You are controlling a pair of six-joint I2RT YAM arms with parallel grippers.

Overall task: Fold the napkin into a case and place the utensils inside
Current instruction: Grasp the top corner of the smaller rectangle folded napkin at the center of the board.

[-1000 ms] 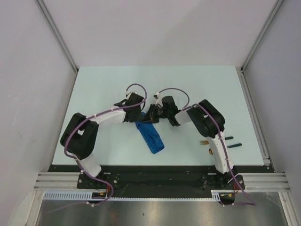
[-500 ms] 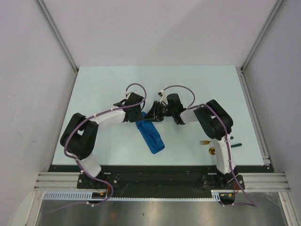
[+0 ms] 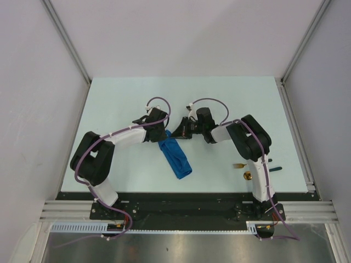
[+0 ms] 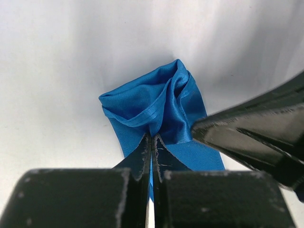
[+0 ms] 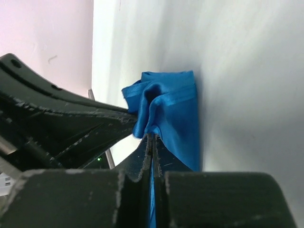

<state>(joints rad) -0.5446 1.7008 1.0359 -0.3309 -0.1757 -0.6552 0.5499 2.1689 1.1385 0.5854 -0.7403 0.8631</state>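
The blue napkin (image 3: 175, 158) lies folded as a narrow oblong case, slanting from table centre toward the near edge. My left gripper (image 3: 163, 135) is shut on its far end, cloth pinched between the tips (image 4: 152, 137). My right gripper (image 3: 176, 135) is shut on the same far end from the other side (image 5: 151, 135). The cloth bunches up between them (image 4: 161, 102), also in the right wrist view (image 5: 166, 104). The gold fork head (image 3: 237, 165) and spoon head (image 3: 247, 176) lie at the right, by my right arm; dark handles (image 3: 272, 168) stick out behind it.
The pale table (image 3: 120, 98) ends at a black rail (image 3: 181, 195) along the near edge. Metal frame posts (image 3: 68, 41) and white walls stand at the left, right and back.
My right arm has drawn its elbow right and its wrist has turned, so the fork and spoon heads show more. Both grippers stay on the napkin's far end. The left arm has barely moved.
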